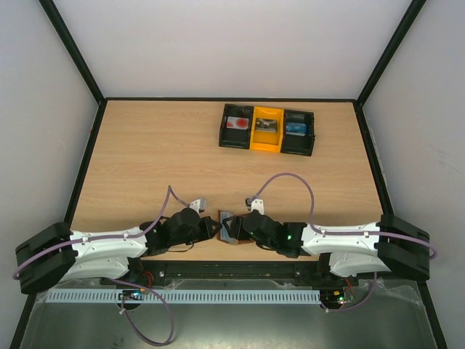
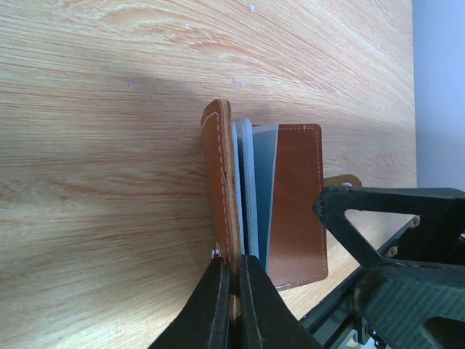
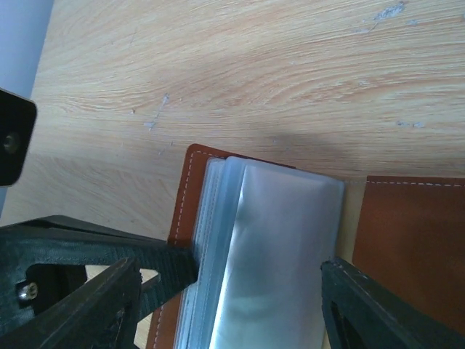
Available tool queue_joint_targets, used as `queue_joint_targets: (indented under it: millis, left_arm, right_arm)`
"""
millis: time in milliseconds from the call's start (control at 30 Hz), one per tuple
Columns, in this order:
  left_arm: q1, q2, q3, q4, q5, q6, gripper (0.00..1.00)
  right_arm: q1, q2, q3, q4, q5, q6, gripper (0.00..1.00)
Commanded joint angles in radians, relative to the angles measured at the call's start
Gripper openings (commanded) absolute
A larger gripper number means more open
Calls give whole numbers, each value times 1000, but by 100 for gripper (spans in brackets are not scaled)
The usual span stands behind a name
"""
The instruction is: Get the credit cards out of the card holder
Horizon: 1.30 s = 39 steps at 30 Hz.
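Observation:
The brown leather card holder [image 1: 228,227] lies open on the table between my two grippers. My left gripper [image 2: 232,294] is shut on the edge of its raised left cover [image 2: 220,182]. The other cover [image 2: 298,203] lies flat. My right gripper [image 3: 232,309] is open, its fingers [image 3: 385,313] standing either side of the fanned pale clear sleeves [image 3: 276,240] without pinching them. Three credit cards lie in the far tray: a red-and-white one [image 1: 237,123], a grey one [image 1: 266,125] and a blue one [image 1: 294,129].
The black-and-yellow three-compartment tray [image 1: 267,146] stands at the back of the wooden table [image 1: 145,160]. White walls close in the sides. The table's near edge and a black rail [image 2: 341,309] run just in front of the card holder.

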Motion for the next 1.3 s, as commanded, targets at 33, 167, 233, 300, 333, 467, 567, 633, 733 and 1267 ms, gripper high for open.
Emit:
queue_joint_targets:
  millis: [33, 167, 233, 300, 333, 467, 567, 633, 733, 1267]
  left_arm:
    - [-17, -46, -13, -35, -32, -10, 3]
    - [-20, -67, -23, -39, -37, -15, 3]
    - [-22, -75, -29, -42, -36, -15, 3]
    - [-22, -81, -31, -45, -36, -17, 3]
    - [-22, -85, -33, -45, -36, -19, 3]
    - [-23, -88, -33, -41, -39, -21, 3]
    - [-24, -87, -30, -42, -38, -21, 3]
    - [-26, -88, -27, -45, -36, -21, 3]
    - [-25, -89, -25, -39, -34, -21, 16]
    - [-25, -76, -30, -15, -24, -5, 3]
  right_arm:
    - [0, 51, -4, 26, 12, -5, 67]
    - [0, 48, -55, 76, 25, 26, 67]
    - [1, 58, -62, 86, 21, 27, 67]
    - [0, 77, -59, 92, 5, 18, 68]
    - [0, 89, -56, 91, -1, 16, 69]
    - [1, 119, -68, 126, -23, 16, 72]
    - [0, 146, -77, 154, -41, 22, 72]
    - [0, 164, -85, 169, -47, 25, 70]
    - [0, 185, -102, 196, -55, 33, 63]
    - [3, 73, -150, 212, -118, 29, 70]
